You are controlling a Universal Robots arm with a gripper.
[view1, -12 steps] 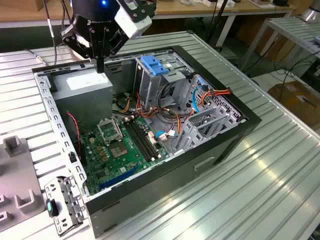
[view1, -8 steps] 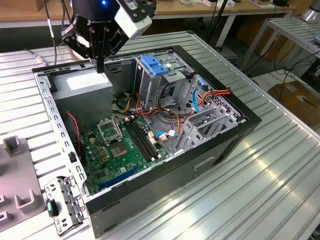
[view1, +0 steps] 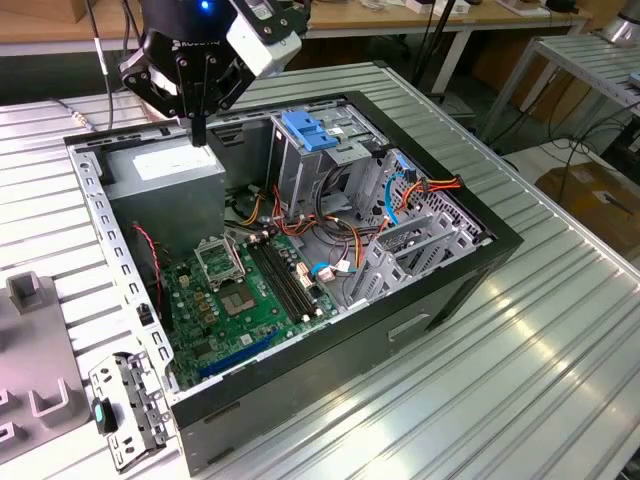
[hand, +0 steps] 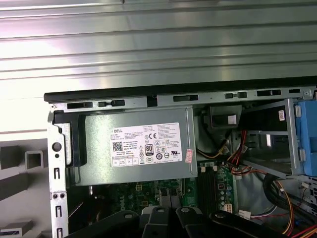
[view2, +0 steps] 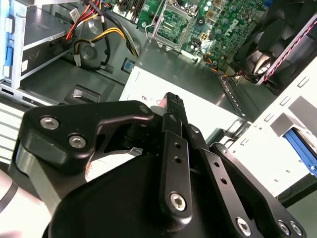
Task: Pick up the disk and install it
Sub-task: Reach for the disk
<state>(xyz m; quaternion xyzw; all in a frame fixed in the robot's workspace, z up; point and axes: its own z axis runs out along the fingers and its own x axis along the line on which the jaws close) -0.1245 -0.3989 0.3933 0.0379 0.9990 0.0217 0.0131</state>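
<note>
Exterior view first, from its left: a grey tray (view1: 30, 400) lies on the ridged metal worktop (view1: 560, 380). The picture's edge cuts the tray off, so it is hard to see what it holds. A small metal bracket (view1: 125, 415) sits just beside the near corner of the open computer case (view1: 440, 285). The gripper (view1: 198, 133) hangs over the case's far corner on the exterior view's left, right above the grey power box (view1: 165, 180). Its jaws are together and hold nothing, and the arm above them is cut off at the top. Next comes the green board (view1: 240, 290) on the case floor. After it stands the tall metal cage (view1: 300, 175) with its blue latch (view1: 308, 130). A tangle of wires (view1: 345, 235) hides whatever lies under it. A thin blue cable (view1: 392, 205) runs by the metal racks (view1: 420, 245) at the case's end on the exterior view's right. In the second wrist view there is a bright blue strip in a pale frame, which seems to be the disk (view2: 298, 146). It sits outside the case wall, on the side away from the cage. The picture's edge cuts most of it off, so I cannot tell how it lies. It is well apart from the gripper's tips.
</note>
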